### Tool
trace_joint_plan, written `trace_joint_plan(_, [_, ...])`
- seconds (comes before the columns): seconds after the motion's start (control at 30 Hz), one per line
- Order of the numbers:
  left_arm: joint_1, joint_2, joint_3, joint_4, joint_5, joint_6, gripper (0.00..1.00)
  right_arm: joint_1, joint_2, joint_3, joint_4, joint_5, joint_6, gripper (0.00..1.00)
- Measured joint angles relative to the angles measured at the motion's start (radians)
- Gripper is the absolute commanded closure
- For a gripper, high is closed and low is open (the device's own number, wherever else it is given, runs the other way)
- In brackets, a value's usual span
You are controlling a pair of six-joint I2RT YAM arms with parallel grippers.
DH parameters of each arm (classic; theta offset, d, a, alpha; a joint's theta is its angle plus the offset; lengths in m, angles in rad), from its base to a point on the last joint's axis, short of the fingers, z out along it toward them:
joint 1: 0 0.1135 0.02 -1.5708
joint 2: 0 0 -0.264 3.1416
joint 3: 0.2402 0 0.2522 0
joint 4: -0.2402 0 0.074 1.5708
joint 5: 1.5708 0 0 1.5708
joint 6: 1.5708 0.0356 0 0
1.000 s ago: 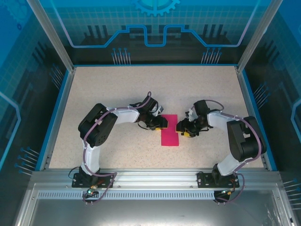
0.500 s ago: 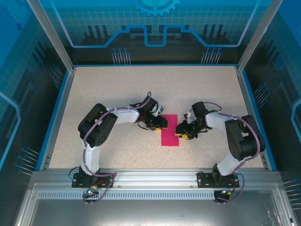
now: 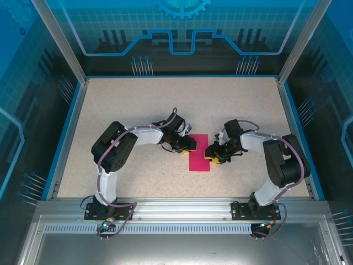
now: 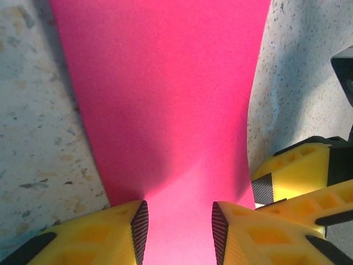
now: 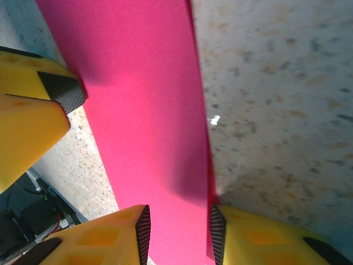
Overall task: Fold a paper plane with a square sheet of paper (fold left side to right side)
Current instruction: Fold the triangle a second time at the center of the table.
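Observation:
The square sheet of paper (image 3: 199, 153) lies on the table as a narrow magenta rectangle, folded in half. My left gripper (image 3: 190, 144) is at its upper left edge, open, with the flat paper (image 4: 165, 99) showing between the yellow fingers (image 4: 180, 221). My right gripper (image 3: 212, 154) is at the paper's right edge, also open (image 5: 179, 226). The paper (image 5: 138, 110) passes under the gap, and its doubled edge runs beside the right finger. Neither pair of jaws is closed on the sheet. The two grippers face each other across the strip.
The speckled beige table (image 3: 138, 110) is bounded by a blue rim and a walled enclosure. The right gripper's fingers (image 4: 292, 176) stand close beside the left one's, and the left gripper's finger (image 5: 33, 105) is near the right one's.
The right gripper has slid a little left and down onto the paper's right edge. The left gripper and the paper have stayed put.

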Motion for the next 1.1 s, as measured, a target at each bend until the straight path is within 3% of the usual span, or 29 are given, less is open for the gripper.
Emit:
trace_joint_plan(0.13, [0.0, -0.002, -0.001, 0.0, 0.0, 0.0, 0.6, 0.013, 0.0, 0.0, 0.009, -0.013, 0.006, 0.64])
trace_joint_plan(0.33, [0.0, -0.05, -0.029, -0.001, -0.019, 0.016, 0.48, 0.012, -0.01, 0.0, 0.019, -0.015, 0.013, 0.62])
trace_joint_plan(0.47, [0.0, -0.187, -0.099, 0.012, -0.049, 0.047, 0.4, 0.011, -0.013, -0.001, 0.047, -0.028, 0.031, 0.62])
trace_joint_plan(0.67, [-0.01, -0.461, -0.222, 0.048, -0.094, 0.113, 0.36, 0.0, -0.013, 0.004, 0.068, -0.051, 0.052, 0.61])
trace_joint_plan(0.87, [-0.148, -0.579, -0.29, 0.007, -0.186, 0.183, 0.35, -0.009, 0.005, 0.085, 0.064, -0.068, 0.053, 0.62])
trace_joint_plan(1.1, [-0.323, -0.563, -0.283, -0.064, -0.339, 0.219, 0.34, -0.01, 0.008, 0.113, 0.059, -0.09, 0.053, 0.62])
